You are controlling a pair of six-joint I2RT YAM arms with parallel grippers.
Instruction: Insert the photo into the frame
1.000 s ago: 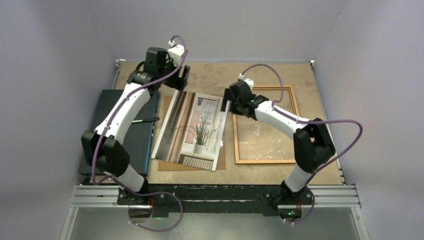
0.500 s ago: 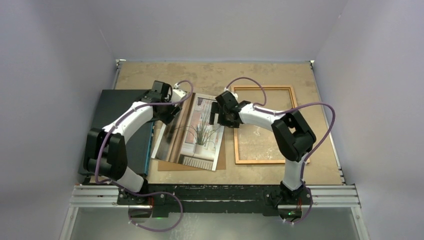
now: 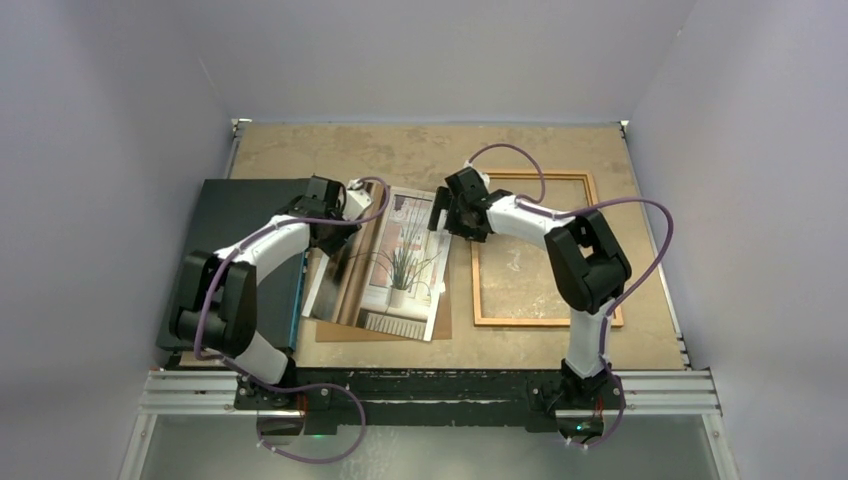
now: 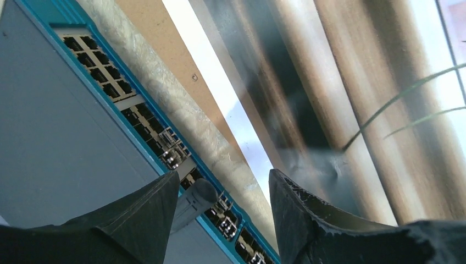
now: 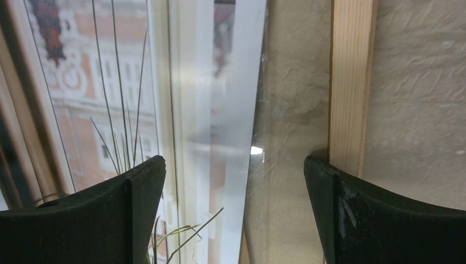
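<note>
The glossy rectangular plant-by-window photo (image 3: 390,265) rests on a brown backing board (image 3: 443,325), left of the thin orange-brown wooden frame (image 3: 530,322) on the bench (image 3: 420,150). The left fingers (image 4: 137,220) stand apart over its left edge; the right fingers (image 5: 379,220) gape wide above its right edge and the frame's left rail.

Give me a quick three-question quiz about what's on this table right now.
1. True or false: the photo already lies inside the frame.
2. Which lies to the left of the photo in the overhead view: A the dark box, B the frame, C a cup?
3. Fill in: the jaws of the right gripper stand ___.
Key: 1 false; 2 A; 3 open.
</note>
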